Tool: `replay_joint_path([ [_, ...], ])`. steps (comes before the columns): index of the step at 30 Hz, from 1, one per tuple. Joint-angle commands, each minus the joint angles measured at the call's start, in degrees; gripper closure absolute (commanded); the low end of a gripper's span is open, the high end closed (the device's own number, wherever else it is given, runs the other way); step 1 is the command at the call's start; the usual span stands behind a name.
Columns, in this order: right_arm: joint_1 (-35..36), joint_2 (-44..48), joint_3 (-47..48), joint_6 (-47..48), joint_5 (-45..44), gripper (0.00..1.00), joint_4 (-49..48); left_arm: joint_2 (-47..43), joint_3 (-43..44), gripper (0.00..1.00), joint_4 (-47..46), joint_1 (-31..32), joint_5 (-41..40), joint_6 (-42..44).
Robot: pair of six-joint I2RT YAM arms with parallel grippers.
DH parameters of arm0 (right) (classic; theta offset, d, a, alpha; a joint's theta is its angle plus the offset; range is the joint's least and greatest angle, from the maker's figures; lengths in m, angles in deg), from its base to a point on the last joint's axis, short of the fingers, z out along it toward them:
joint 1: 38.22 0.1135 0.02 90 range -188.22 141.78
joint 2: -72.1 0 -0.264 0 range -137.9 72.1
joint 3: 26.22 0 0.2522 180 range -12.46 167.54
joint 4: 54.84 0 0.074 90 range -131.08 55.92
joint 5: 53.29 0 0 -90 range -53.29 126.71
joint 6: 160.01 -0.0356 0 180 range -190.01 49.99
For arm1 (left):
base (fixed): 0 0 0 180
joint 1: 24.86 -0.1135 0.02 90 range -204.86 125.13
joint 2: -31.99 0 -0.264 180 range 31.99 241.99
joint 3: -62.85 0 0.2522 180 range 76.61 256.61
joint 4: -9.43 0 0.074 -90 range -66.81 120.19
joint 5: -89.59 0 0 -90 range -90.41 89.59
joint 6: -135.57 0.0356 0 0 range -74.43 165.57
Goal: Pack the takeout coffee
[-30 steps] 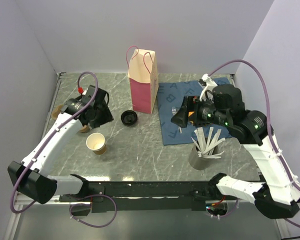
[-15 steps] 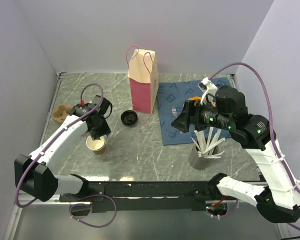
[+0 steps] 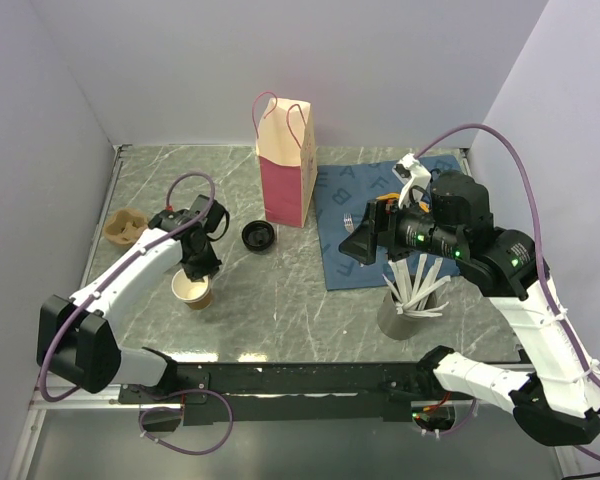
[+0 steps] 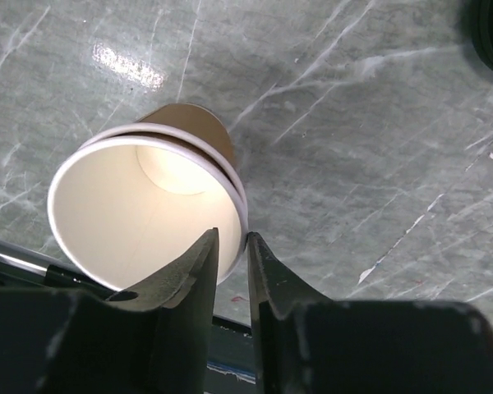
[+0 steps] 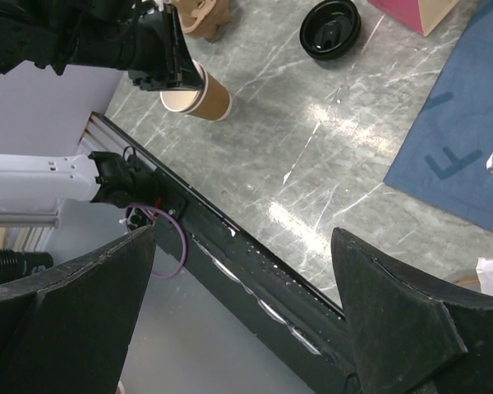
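No cup with a lid on it shows; the takeout coffee is the open paper cup. An open brown paper cup with a cream inside stands at the left front; it also shows in the left wrist view and the right wrist view. My left gripper straddles its rim, one finger inside and one outside, still part open around the wall. A loose black lid lies beside the tall pink and kraft paper bag. My right gripper hangs open and empty above the table.
A brown pulp cup carrier lies at the far left. A blue mat with cutlery on it covers the right side. A grey holder of white sticks stands at the right front. The table's front rail shows in my right wrist view.
My left gripper has moved down onto the open cup's rim. My right gripper has shifted slightly left.
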Motion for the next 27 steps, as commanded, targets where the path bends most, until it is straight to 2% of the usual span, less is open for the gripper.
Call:
replay_joint_path([
  [1,-0.2,0.3,0.8,0.3,0.5,0.05,-2.4,1.0,-1.1,0.74,-1.2,-0.1,-1.1,0.2],
  [9,-0.2,0.0,0.7,0.3,-0.1,0.05,-2.6,1.6,0.6,0.87,-0.8,-0.1,-2.5,1.8],
  [14,-0.2,-0.4,0.9,0.0,-0.1,0.05,-2.7,1.3,1.8,0.87,1.0,-0.1,-4.4,2.4],
  [19,-0.2,-1.0,1.1,-0.1,0.2,0.05,-2.9,1.8,1.9,0.93,0.7,-0.1,-3.8,2.6],
  [23,-0.2,-1.5,1.5,0.0,0.5,0.05,-2.9,2.8,2.1,0.83,1.9,-0.1,-4.9,3.2],
  [27,-0.2,-1.5,1.4,-0.2,0.5,0.05,-2.9,2.5,2.5,0.91,2.0,-0.1,-4.9,3.7],
])
